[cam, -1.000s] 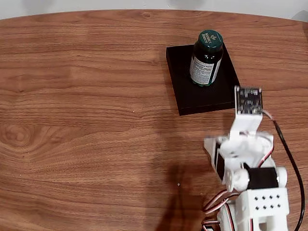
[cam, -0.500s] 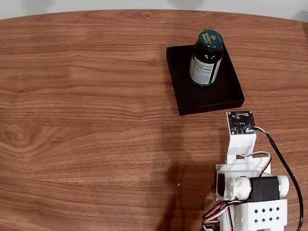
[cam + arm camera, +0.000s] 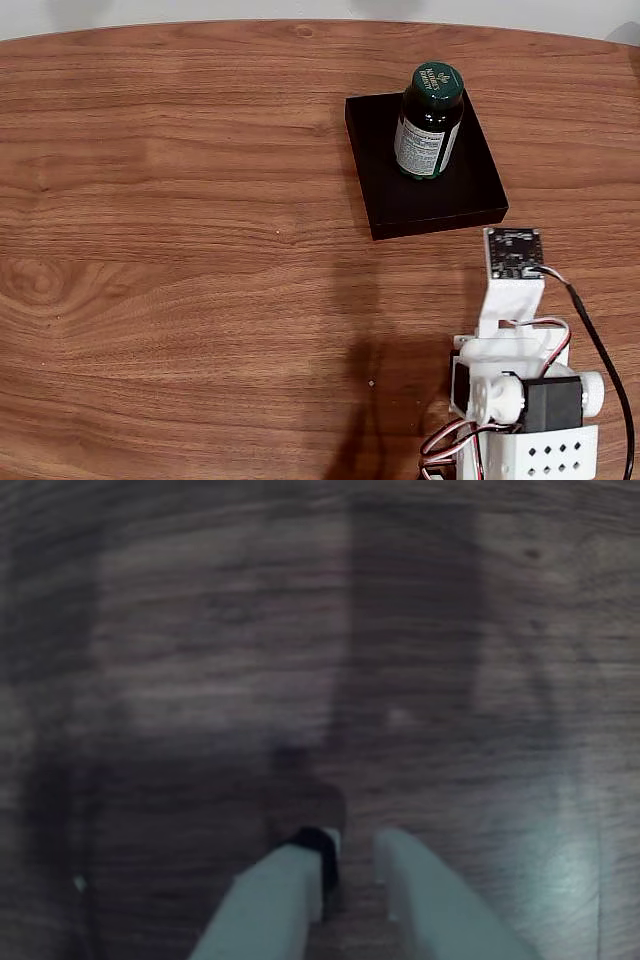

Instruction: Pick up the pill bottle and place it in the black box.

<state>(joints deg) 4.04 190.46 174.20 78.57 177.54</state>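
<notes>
The pill bottle [image 3: 430, 120], dark green with a white label, stands upright inside the black box [image 3: 430, 205] at the upper right of the fixed view. The white arm is folded back at the lower right, and its wrist camera board [image 3: 515, 252] sits just below the box's near edge, apart from it. In the blurred wrist view my gripper [image 3: 348, 852] points down at bare wood. Its pale fingertips [image 3: 295, 865] are drawn nearly together with only a thin slit and nothing between them.
The brown wooden table [image 3: 180, 250] stretches wide to the left of the box and the arm. A black cable [image 3: 600, 350] runs along the arm's right side. The table's far edge curves along the top of the fixed view.
The arm has drawn back from the box toward the lower right and folded lower. The bottle and the box have stayed put.
</notes>
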